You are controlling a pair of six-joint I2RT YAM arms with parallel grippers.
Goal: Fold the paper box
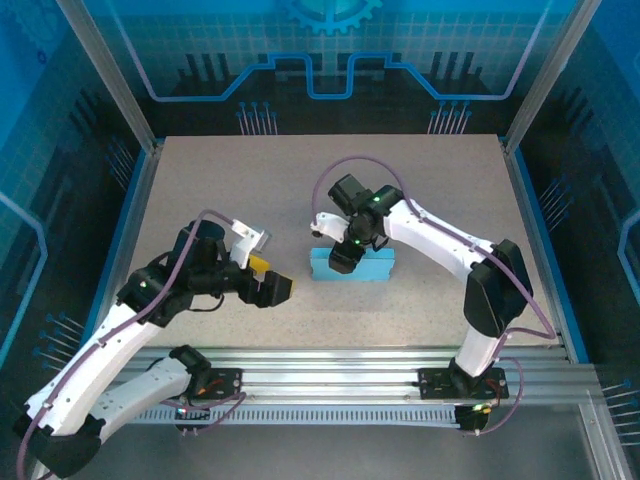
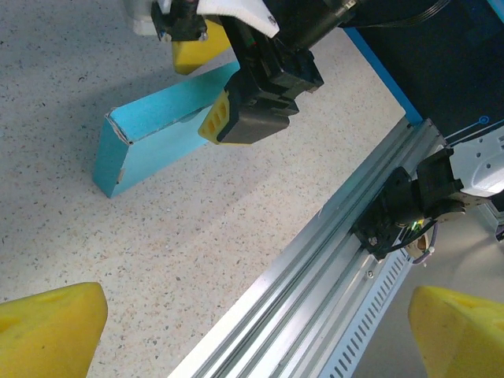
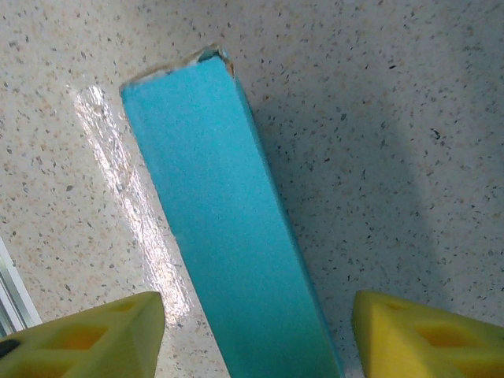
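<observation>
Slim matte-blue paper box (image 1: 378,266), one end frayed white, stands on its edge on the speckled worktop (image 1: 230,180), at 3 o'clock from the released left hand (image 1: 270,278). The right hand (image 1: 343,260) has its yellow wedge pads (image 3: 94,335) straddling the box, unclenched.

The left arm (image 1: 95,365) and right arm (image 1: 440,240) are white moulded shells joined by black joint housings, with small green lights (image 1: 377,200) and a thin purple cable (image 1: 335,170) along each. The left gripper (image 1: 272,280) and right gripper (image 1: 344,258) are black blocks with yellow wedge-shaped fingertips (image 3: 87,335).
</observation>
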